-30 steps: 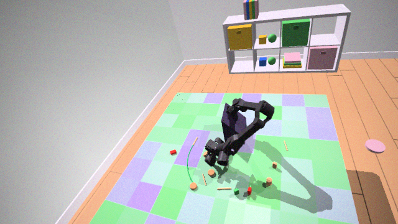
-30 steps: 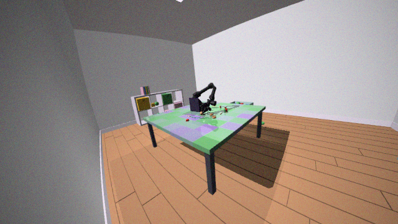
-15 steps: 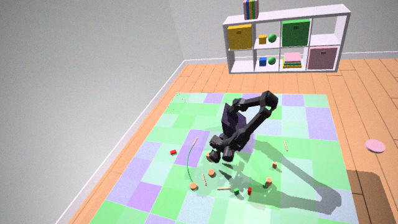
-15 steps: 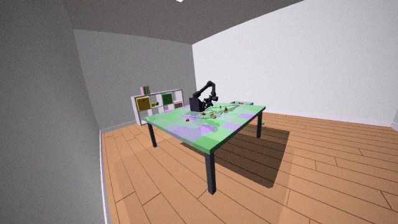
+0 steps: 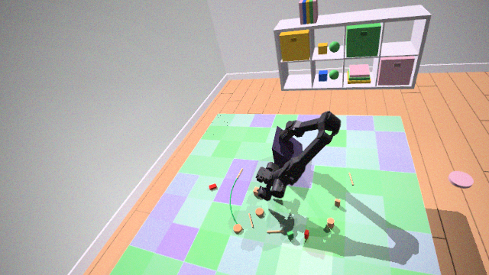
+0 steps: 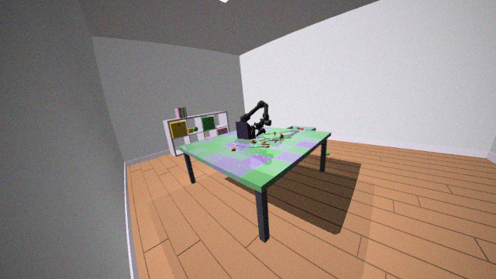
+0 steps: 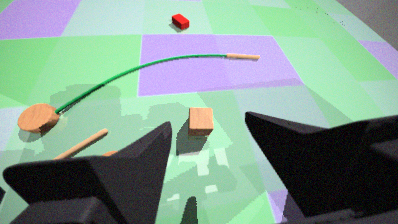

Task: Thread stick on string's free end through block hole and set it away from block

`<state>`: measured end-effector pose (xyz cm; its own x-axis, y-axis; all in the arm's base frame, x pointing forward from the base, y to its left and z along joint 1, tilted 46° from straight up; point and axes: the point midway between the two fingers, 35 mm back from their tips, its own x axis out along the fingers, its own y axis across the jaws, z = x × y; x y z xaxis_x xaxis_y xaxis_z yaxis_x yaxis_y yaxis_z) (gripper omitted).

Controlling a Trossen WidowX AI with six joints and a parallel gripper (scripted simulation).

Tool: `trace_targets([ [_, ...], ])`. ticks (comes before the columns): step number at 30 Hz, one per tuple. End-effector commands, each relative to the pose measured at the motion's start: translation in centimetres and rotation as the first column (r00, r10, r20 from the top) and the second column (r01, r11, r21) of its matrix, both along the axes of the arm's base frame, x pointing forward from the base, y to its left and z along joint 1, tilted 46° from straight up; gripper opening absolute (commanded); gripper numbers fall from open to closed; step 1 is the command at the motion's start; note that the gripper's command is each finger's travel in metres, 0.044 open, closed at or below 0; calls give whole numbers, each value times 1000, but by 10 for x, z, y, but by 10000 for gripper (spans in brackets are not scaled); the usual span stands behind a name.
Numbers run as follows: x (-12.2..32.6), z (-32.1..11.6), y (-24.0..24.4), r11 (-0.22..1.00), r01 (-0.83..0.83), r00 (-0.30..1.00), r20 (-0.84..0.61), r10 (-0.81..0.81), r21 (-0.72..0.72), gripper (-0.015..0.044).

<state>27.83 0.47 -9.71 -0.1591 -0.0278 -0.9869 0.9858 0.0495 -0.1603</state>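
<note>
The wooden block (image 5: pixel 256 190) (image 7: pixel 201 121) is beyond and between the spread fingertips in the wrist view, with a gap on each side. Its shadow lies close below it; its hole cannot be made out. My gripper (image 5: pixel 269 194) (image 7: pixel 208 121) is open and holds nothing. The string's stick (image 5: pixel 240 173) (image 7: pixel 243 56) lies on the purple patch, beyond the block in the wrist view. The green string (image 5: pixel 231 198) (image 7: pixel 150 63) curves from it to the round button (image 5: pixel 238 228) (image 7: pixel 38 118). The string lies outside the block.
A red brick (image 5: pixel 212 186) (image 7: pixel 180 21) lies beyond the string. A wooden disc (image 5: pixel 259 211) and loose stick (image 5: pixel 250 221) lie near the button. Another stick (image 5: pixel 273 231), a green piece (image 5: pixel 290 235), a red piece (image 5: pixel 306 234) and a wooden cylinder (image 5: pixel 330 222) lie to the right.
</note>
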Motion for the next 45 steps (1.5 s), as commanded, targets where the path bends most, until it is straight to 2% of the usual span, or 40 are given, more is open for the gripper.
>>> trace_targets([
  [1,-4,-7,-4,951,-274,961,-7,277,141,424],
  [4,-6,-12,-6,839,-484,871,46,489,247,440],
  [8,-8,-18,-9,610,-718,686,190,702,336,440],
  [11,-9,-21,-12,397,-851,505,327,799,345,440],
  [14,-9,-23,-14,278,-902,403,411,818,330,440],
  [21,-10,-27,-17,11,-973,144,567,811,231,440],
  [30,-10,-31,-21,-289,-957,-211,691,692,-2,440],
  [37,-10,-33,-25,-460,-857,-476,694,540,-230,440],
  [45,-9,-34,-31,-586,-648,-741,580,338,-487,440],
])
